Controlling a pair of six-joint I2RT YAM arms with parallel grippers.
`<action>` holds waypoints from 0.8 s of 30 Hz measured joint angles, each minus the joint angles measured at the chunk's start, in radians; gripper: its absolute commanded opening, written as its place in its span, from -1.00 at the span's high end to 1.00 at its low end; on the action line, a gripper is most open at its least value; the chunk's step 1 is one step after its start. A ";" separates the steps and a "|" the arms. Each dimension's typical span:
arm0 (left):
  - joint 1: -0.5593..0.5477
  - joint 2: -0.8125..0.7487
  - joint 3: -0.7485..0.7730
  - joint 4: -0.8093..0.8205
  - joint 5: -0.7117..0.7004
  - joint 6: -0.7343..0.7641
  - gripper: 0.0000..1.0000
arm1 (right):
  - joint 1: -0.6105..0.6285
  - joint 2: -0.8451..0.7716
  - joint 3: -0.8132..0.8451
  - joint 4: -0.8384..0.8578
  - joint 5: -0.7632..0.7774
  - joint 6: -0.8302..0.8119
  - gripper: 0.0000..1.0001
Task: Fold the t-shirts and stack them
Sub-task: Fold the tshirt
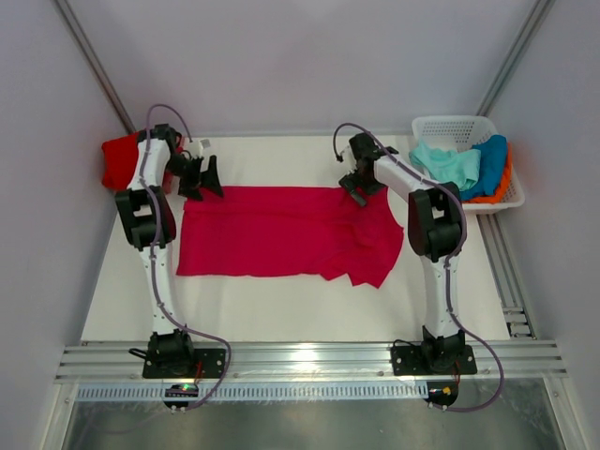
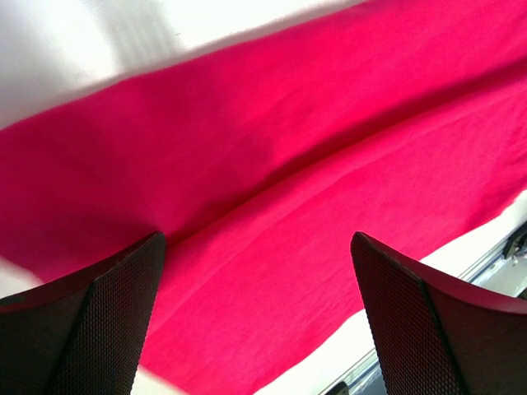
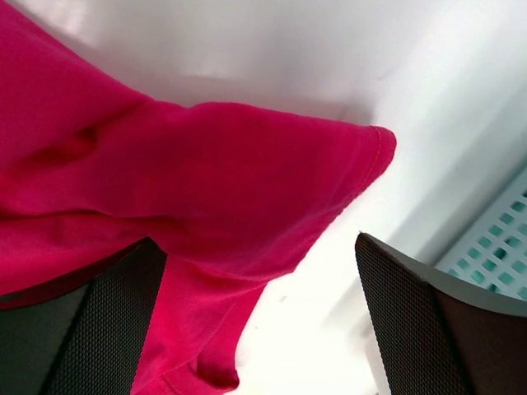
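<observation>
The crimson t-shirt (image 1: 281, 242) lies spread flat across the middle of the desk (image 1: 281, 309), the left gripper (image 1: 202, 182) and right gripper (image 1: 362, 191) hovering spread and empty at its far edge (seemingly stationed to take both ends for a fold).

White, apparently plastic lattice basket (image 1: 453, 120)

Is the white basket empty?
No: a mint-green shirt, a blue shirt and an orange shirt lie in the basket.
</observation>
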 measured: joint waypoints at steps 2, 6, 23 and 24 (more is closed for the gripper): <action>0.006 0.000 0.003 0.000 -0.019 0.001 -0.91 | -0.014 0.000 0.000 0.005 0.029 -0.009 -0.99; 0.022 -0.001 0.005 -0.005 -0.048 0.010 -0.77 | -0.048 0.002 0.000 0.006 0.075 -0.021 -0.99; 0.036 -0.029 -0.039 -0.023 -0.006 0.053 -0.19 | -0.066 0.003 -0.003 0.006 0.108 -0.024 -0.99; 0.036 -0.029 -0.039 -0.023 -0.005 0.053 0.07 | -0.066 0.003 -0.003 0.006 0.108 -0.024 -0.99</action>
